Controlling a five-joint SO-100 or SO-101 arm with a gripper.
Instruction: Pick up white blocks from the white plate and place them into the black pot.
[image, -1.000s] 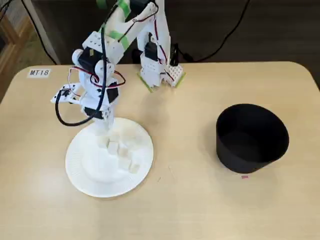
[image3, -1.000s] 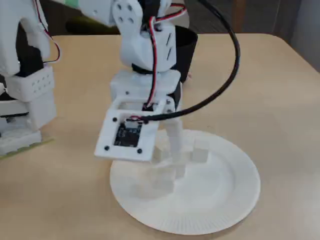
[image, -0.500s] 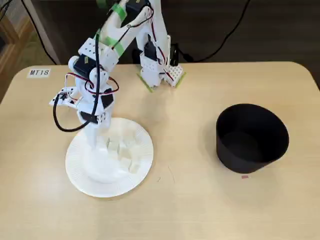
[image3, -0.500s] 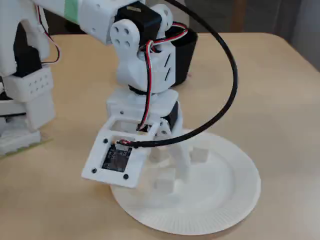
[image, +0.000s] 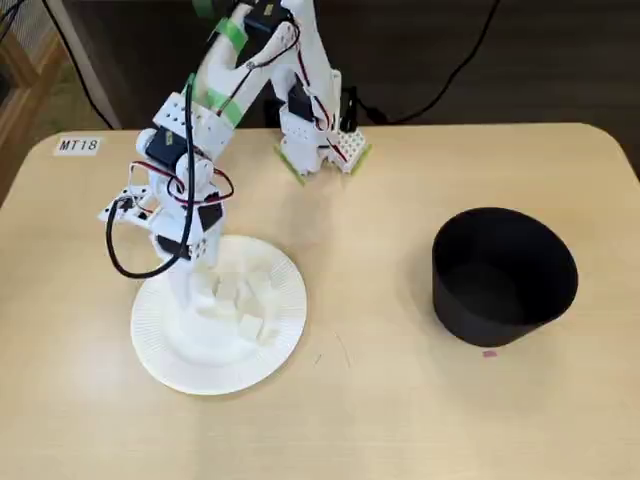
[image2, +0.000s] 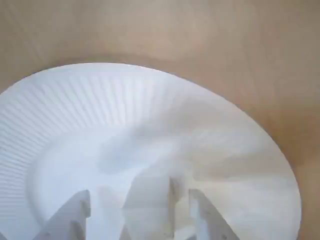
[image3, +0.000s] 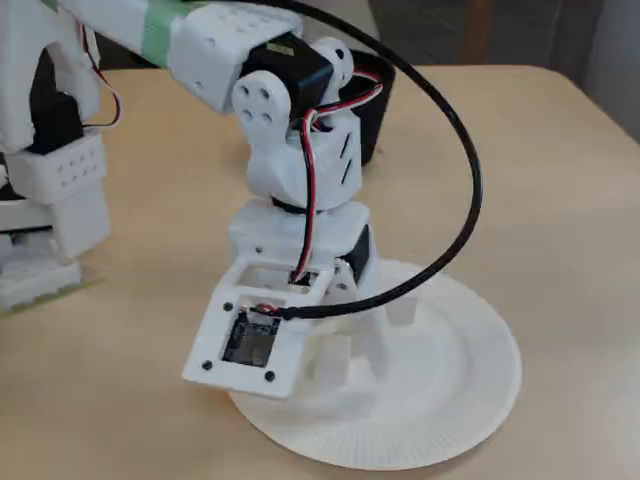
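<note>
Counted on the table (image: 400, 400): one arm (image: 215, 110), one plate (image: 160, 345), one pot (image: 500, 290), one label (image: 78, 145) and one small pink mark (image: 489, 353) just in front of the pot. Blocks (image: 248, 328) on the plate numbered at least four in a fixed view, clustered together and white on white, with the arm covering part of the group, so an exact figure could not be confirmed. The wrist view showed one plate (image2: 75, 100) and one block (image2: 147, 200) between two fingers (image2: 67, 215), with other blocks indistinct.
</note>
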